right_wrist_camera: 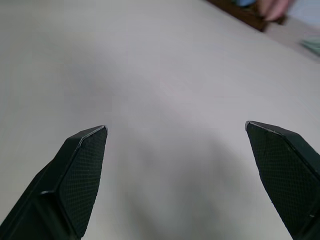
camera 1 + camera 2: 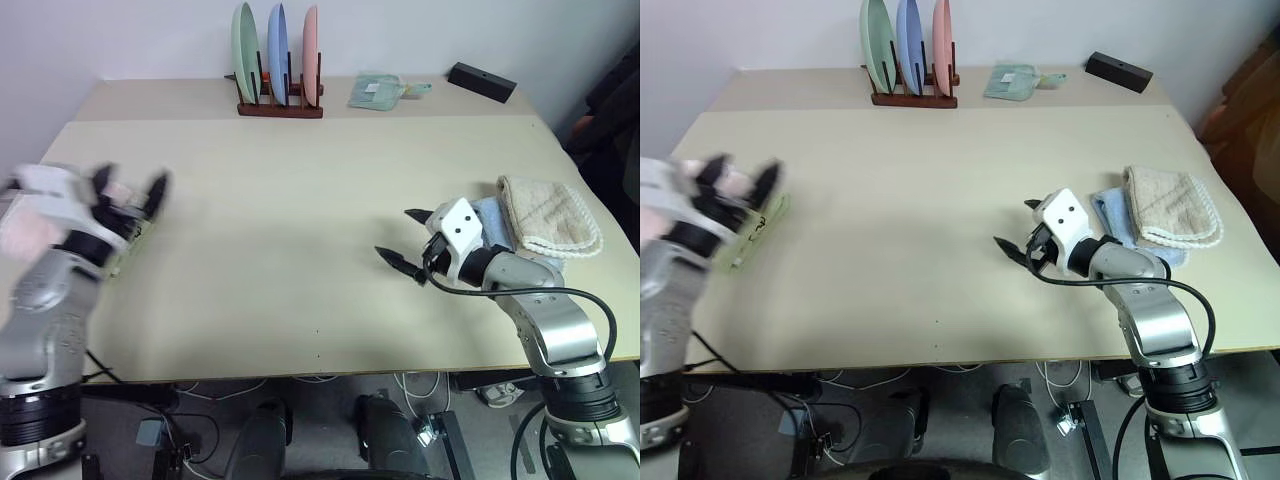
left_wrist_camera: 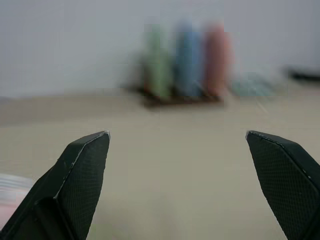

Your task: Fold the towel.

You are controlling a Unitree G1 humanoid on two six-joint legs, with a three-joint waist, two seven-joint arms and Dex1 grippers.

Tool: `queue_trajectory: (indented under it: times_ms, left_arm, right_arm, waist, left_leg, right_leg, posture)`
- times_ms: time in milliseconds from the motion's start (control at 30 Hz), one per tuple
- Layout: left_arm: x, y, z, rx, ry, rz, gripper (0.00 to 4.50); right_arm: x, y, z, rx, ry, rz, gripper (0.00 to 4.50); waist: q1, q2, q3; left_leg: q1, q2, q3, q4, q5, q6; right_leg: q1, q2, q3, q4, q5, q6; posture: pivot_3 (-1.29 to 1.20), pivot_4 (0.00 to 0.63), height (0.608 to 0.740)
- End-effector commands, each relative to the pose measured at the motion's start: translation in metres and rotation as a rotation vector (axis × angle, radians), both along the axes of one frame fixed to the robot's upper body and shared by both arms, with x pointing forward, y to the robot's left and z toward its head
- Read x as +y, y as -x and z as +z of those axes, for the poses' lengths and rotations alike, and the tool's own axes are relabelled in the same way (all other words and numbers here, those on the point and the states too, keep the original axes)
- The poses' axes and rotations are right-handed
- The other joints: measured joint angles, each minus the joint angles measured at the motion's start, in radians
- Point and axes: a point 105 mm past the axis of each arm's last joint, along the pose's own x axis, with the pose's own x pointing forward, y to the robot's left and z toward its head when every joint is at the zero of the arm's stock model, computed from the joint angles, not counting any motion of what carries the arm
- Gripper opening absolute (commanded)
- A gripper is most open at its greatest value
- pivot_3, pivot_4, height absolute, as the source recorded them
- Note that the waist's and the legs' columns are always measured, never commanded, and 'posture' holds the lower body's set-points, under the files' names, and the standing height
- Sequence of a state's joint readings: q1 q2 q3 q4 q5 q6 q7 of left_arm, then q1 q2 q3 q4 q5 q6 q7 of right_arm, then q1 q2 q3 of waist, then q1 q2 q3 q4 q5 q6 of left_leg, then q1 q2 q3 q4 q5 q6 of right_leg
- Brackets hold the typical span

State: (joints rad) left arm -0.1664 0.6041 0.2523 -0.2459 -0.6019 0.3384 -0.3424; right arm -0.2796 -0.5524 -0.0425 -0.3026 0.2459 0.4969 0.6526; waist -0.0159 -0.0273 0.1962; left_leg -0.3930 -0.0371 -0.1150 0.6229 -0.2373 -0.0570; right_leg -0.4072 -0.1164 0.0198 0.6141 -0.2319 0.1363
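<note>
1. My left gripper (image 2: pixel 130 183) is up over the left edge of the table (image 2: pixel 300 200), blurred in the head views. In its wrist view the two black fingers stand wide apart with nothing between them.
2. A pale pink patch (image 2: pixel 28 235) shows at my left wrist. It matches the towel's colour, but it is too blurred for me to tell whether it is the towel, or whether it lies on the table or against my arm.
3. Just below that gripper a light green cloth (image 2: pixel 762 228) lies flat at the table's left edge.
4. At the back stands a dark wooden rack (image 2: pixel 280 108) holding three upright plates – green (image 2: pixel 245 50), blue (image 2: pixel 277 50) and pink (image 2: pixel 311 50).
5. Right of the rack lies a small pale green dustpan (image 2: pixel 378 92).
6. My right gripper (image 2: pixel 398 235) hangs low over bare table right of centre, pointing left, fingers spread wide and empty.
7. A black box (image 2: pixel 482 81) sits at the far right corner.
8. Just behind my right wrist a light blue cloth (image 2: pixel 490 215) lies with a beige towel (image 2: pixel 548 215) – white trimmed – on top of it
</note>
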Motion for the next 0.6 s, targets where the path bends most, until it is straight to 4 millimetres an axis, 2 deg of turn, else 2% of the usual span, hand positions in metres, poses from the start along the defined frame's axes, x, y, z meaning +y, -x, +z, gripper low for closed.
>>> queue_trajectory:
  times_ms: [33, 233, 600]
  left_arm:
    - [-0.021, 0.001, -0.003, -0.017, -0.068, -0.058, 4.47]
    - [-0.035, -0.004, -0.021, 0.021, -0.137, -0.112, 4.47]
    - [-0.044, -0.012, -0.028, 0.032, -0.151, -0.150, 4.47]
  right_arm:
    - [-0.010, 0.004, 0.005, -0.014, -0.047, -0.044, 4.50]
    - [-0.015, 0.005, -0.002, 0.005, -0.064, -0.094, 4.50]
    - [-0.024, 0.006, -0.006, 0.009, -0.097, -0.189, 4.50]
  waist:
    - [0.003, 0.000, 0.000]
    - [0.002, 0.001, 0.000]
    - [0.004, 0.001, 0.000]
  left_leg:
    - [0.000, 0.000, 0.000, 0.000, 0.000, 0.000]
    - [0.000, 0.000, 0.000, 0.000, 0.000, 0.000]
    - [0.000, 0.000, 0.000, 0.000, 0.000, 0.000]
  right_leg:
    - [0.000, 0.000, 0.000, 0.000, 0.000, 0.000]
    - [0.000, 0.000, 0.000, 0.000, 0.000, 0.000]
    - [0.000, 0.000, 0.000, 0.000, 0.000, 0.000]
  posture:
    - [0.00, 0.150, 0.740]
    - [0.00, 0.150, 0.740]
    - [0.00, 0.150, 0.740]
